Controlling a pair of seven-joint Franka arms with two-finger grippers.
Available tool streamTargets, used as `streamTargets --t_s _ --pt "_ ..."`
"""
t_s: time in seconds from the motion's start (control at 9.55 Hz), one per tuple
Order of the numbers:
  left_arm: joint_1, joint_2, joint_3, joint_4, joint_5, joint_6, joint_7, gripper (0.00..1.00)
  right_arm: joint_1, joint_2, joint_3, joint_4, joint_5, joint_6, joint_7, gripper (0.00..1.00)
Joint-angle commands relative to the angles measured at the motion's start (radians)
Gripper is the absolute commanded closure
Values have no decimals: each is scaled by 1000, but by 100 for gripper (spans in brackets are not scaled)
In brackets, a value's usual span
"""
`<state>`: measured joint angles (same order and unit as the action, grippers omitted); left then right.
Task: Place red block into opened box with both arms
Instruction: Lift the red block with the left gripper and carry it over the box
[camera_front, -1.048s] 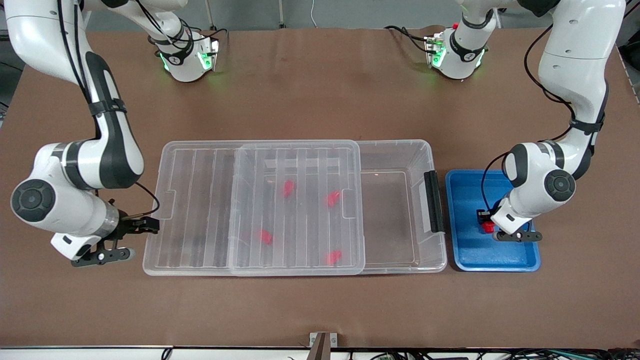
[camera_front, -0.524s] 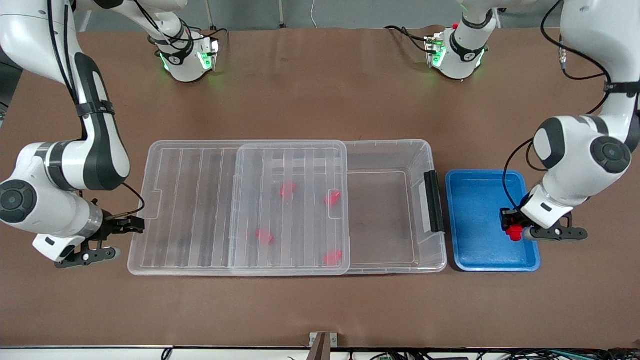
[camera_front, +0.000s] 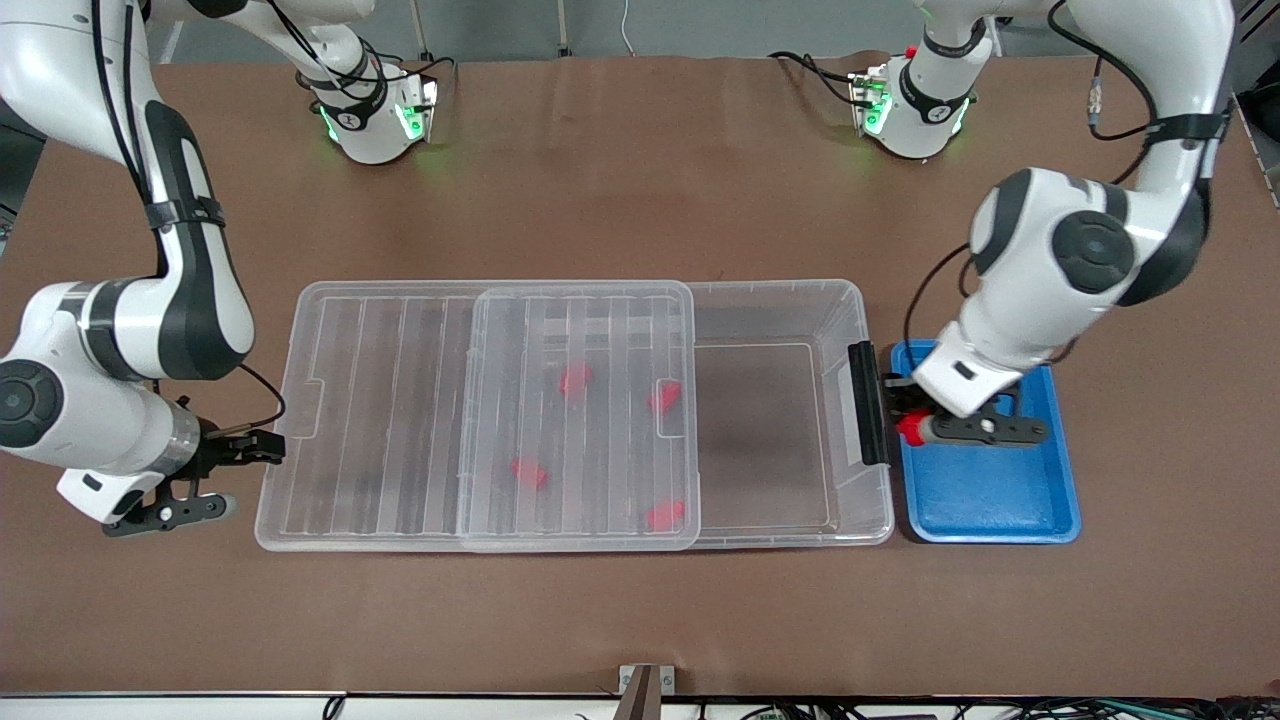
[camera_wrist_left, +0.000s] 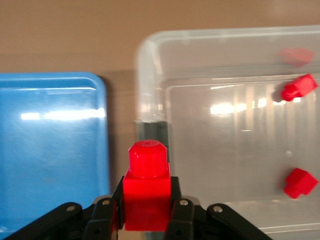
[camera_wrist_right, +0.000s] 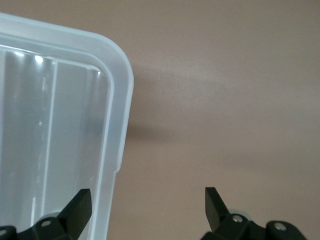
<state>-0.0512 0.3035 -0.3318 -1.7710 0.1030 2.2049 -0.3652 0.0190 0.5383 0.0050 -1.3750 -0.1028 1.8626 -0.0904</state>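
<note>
While the lid (camera_front: 480, 415) lies slid toward the right arm's end of the box (camera_front: 790, 300), leaving the part by the black handle (camera_front: 868, 403) uncovered, the step in hand looks like the carry: the left gripper (camera_front: 915, 428) pinches the red block (camera_front: 908, 427) and hangs over the edge of the blue tray (camera_front: 1000, 510) just beside that handle. In the left wrist view the block (camera_wrist_left: 146, 192) sits squarely between the 2 fingers (camera_wrist_left: 179, 220), its narrower stub pointing out ahead of them, toward the box rim (camera_wrist_left: 150, 125). So the block is not yet over the opening; it is in the air above the tray, next to the box's short end.

The next move, as I judge it, calls for clearing the handle and rim, travelling over the bare floor of the box, and only then letting the fingers part. The uncovered stretch is fairly narrow, so the release should come well short of the lid's edge.

4 other red pieces (camera_front: 575, 378) already lie in the box under the lid. The right gripper (camera_front: 225, 470) waits at the lid's outer end, well above the table, its fingers (camera_wrist_right: 79, 207) spread wide and holding nothing, with the lid's corner (camera_wrist_right: 117, 75) beside them.
</note>
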Motion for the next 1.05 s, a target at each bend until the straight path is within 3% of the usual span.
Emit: streamTargets --t_s 0.0,0.21,0.42,0.63,0.94 --pt "-9 127 -99 63 82 -13 -151 100 -8 -171 18 -5 0 -135 252 0" --pt "-50 280 -125 129 197 -7 -256 100 -45 -350 12 -76 83 -201 281 0" --pt "-52 415 -160 179 289 -4 -351 100 -80 -456 -12 -78 101 -339 268 0" --pt "-65 521 -161 211 348 30 -360 100 -80 -520 -72 -96 143 -407 188 0" --pt "-87 608 -161 277 356 44 -376 100 -112 -558 -83 -182 140 -389 98 0"
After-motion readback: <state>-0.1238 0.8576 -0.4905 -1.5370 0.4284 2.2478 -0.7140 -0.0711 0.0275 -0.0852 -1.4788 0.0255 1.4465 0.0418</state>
